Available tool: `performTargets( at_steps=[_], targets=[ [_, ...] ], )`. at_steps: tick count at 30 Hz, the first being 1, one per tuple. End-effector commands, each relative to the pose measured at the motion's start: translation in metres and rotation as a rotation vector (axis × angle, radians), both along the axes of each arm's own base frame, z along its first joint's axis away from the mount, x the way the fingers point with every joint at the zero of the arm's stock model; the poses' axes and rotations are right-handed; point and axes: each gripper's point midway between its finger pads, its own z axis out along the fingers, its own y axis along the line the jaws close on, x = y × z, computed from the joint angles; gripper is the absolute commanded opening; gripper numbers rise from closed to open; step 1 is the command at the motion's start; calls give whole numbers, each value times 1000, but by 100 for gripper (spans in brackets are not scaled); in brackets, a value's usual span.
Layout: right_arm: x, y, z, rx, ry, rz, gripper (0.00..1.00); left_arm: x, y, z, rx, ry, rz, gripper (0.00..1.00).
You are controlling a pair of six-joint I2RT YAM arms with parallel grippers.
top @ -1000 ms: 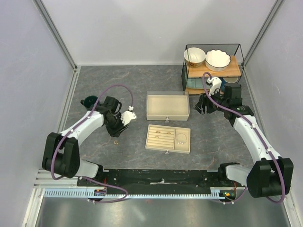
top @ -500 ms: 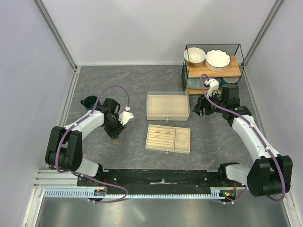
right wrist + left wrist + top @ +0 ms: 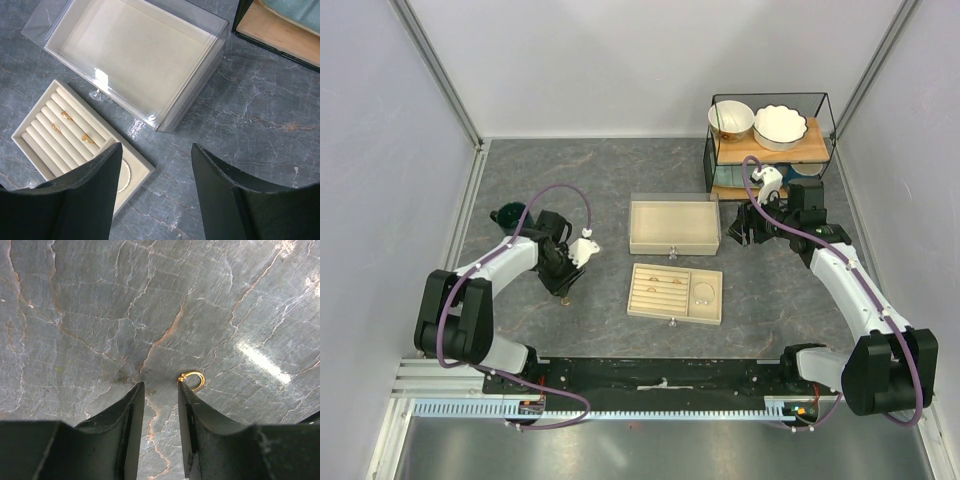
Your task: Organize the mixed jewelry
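Left end effector (image 3: 160, 390): low over the grey desk (image 3: 100, 300), fingers parted by a narrow gap, nothing between them, released.
Loose gold ring (image 3: 192, 380): flat on the desk just ahead of this end effector, at the tip of the finger that sits on the right in the wrist view; contact cannot be told.
Slotted tray (image 3: 20, 134): below and to the left of the right end effector.
Small gold rings (image 3: 87, 138): three, seated in the tray's slots.
Silvery hoop (image 3: 703, 292): in the tray's end compartment, partly hidden behind a finger in the right wrist view.
Open box (image 3: 135, 55): ahead of the right end effector, beyond the tray.
Right end effector (image 3: 155, 155): raised above the desk, fingers spread wide, holding nothing.
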Motion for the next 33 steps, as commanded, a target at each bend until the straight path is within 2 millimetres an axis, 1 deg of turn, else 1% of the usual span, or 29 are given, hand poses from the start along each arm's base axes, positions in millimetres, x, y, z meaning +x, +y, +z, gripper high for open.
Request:
performTargets(
  at_steps=[1,11,15,24,33],
  targets=[
    [4,2,8,2,-47,17,65,-7,-1,-1,-18,18,39,40],
    [4,2,5,-3,-40,16,65,-14,-3,-7,-31,40,36,38],
    [4,2,4,-5,-38,15,65,-14,-9,-3,-60,46,37,37],
    [5,2,3,-6,-37,18,65,-23,-6,-2,-55,58,40,36],
    [4,2,4,-4,-37,18,65,-26,-11,8,-85,52,39,37]
  ],
)
